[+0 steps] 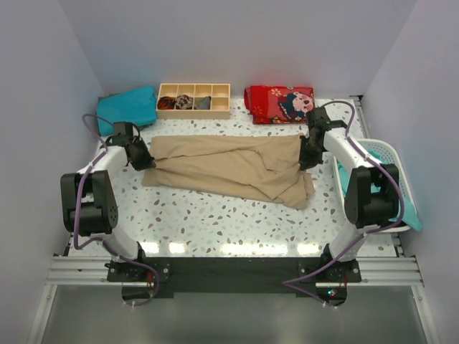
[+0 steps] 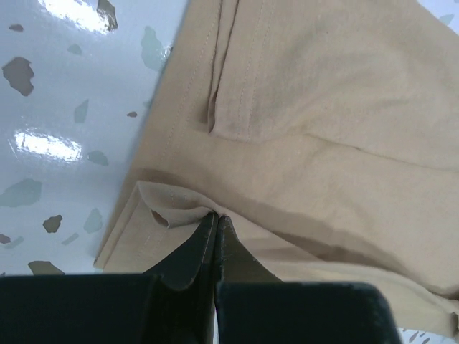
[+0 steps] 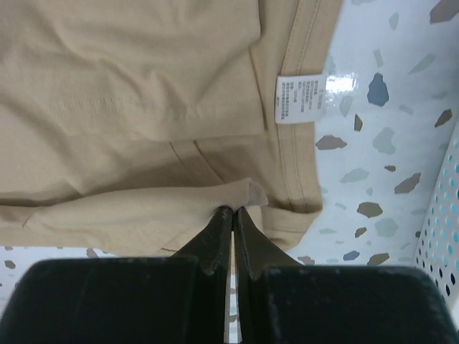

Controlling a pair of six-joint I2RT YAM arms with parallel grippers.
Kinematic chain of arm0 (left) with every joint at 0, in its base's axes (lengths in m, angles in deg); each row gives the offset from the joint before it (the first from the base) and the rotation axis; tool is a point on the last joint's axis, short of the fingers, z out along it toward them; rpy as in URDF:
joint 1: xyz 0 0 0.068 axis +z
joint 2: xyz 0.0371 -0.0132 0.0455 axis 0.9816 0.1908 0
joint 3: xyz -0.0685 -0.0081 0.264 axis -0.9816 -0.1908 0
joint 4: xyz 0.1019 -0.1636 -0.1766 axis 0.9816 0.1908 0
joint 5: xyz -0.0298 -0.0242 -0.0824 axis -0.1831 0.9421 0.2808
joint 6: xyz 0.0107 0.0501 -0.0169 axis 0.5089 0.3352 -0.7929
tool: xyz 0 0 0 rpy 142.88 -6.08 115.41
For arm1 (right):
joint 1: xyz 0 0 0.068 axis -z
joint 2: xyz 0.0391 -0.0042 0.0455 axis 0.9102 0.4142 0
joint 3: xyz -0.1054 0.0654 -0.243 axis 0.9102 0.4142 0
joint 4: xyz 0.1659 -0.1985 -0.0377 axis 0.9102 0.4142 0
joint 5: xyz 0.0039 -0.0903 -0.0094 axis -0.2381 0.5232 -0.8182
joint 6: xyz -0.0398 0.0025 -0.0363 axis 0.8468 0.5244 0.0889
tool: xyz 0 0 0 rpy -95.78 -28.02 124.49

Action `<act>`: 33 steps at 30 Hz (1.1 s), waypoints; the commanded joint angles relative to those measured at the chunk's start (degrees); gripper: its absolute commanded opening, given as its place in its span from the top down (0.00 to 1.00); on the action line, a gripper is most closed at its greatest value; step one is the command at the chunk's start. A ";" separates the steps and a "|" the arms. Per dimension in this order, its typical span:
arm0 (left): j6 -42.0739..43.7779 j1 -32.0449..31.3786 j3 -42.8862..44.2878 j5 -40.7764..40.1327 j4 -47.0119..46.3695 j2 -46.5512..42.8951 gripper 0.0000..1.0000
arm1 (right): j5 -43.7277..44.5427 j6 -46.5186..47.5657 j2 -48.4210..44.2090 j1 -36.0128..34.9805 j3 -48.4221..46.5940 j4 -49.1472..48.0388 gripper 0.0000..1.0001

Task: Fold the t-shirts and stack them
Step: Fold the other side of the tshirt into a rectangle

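Observation:
A tan-beige t-shirt lies stretched across the middle of the speckled table, partly folded lengthwise. My left gripper is shut on a pinch of its left edge; the left wrist view shows the cloth bunched at the closed tips of the left gripper. My right gripper is shut on the shirt's right edge. In the right wrist view the right gripper pinches a fold of the shirt near its white label. A teal t-shirt lies folded at the back left.
A wooden divider box with small items stands at the back centre. A red patterned cloth lies at the back right. A white perforated basket holding teal cloth sits on the right, close to the right arm.

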 commanded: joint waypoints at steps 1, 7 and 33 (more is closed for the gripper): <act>3.77 0.60 3.51 -3.05 1.01 -0.56 1.00 | 2.30 0.36 2.20 0.17 -4.34 -2.26 1.00; 5.44 0.60 3.95 -2.45 1.27 1.46 0.99 | 5.64 0.27 5.19 0.17 -6.63 -2.35 1.00; 6.33 -10.63 -0.79 -3.15 -4.70 -8.12 0.00 | -13.87 -5.70 -9.22 -2.20 11.01 -11.05 0.62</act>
